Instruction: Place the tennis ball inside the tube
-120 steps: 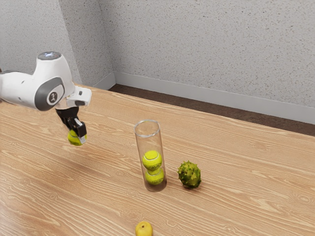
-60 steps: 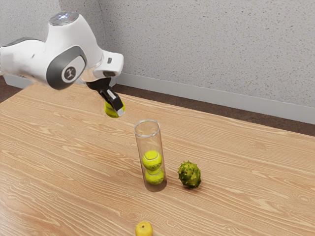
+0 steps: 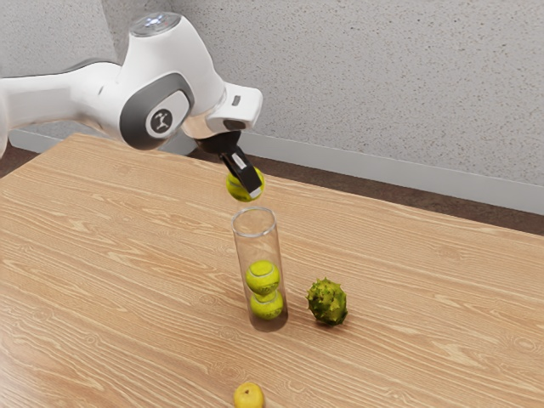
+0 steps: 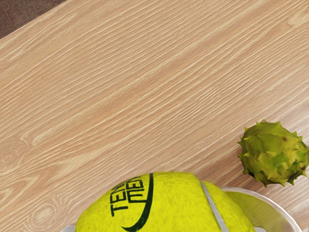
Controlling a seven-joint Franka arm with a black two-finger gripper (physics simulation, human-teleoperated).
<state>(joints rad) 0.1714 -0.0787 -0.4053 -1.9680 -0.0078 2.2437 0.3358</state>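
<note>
My gripper (image 3: 246, 185) is shut on a yellow-green tennis ball (image 3: 237, 189), held in the air just above the clear tube's mouth in the exterior view. The tube (image 3: 243, 248) stands upright on the table with two tennis balls (image 3: 263, 278) stacked inside it. In the wrist view the held ball (image 4: 164, 205) covers much of the tube, whose rim (image 4: 270, 199) curves out from behind it.
A spiky green fruit (image 3: 327, 302) lies on the wooden table (image 3: 408, 297) close beside the tube, also seen as the spiky fruit (image 4: 273, 152) in the wrist view. A small yellow fruit (image 3: 248, 396) is at the exterior view's lower edge.
My gripper has carried the ball up and toward the exterior view's right, from well off to one side to near the tube's mouth. The tube and the fruits have stayed put.
</note>
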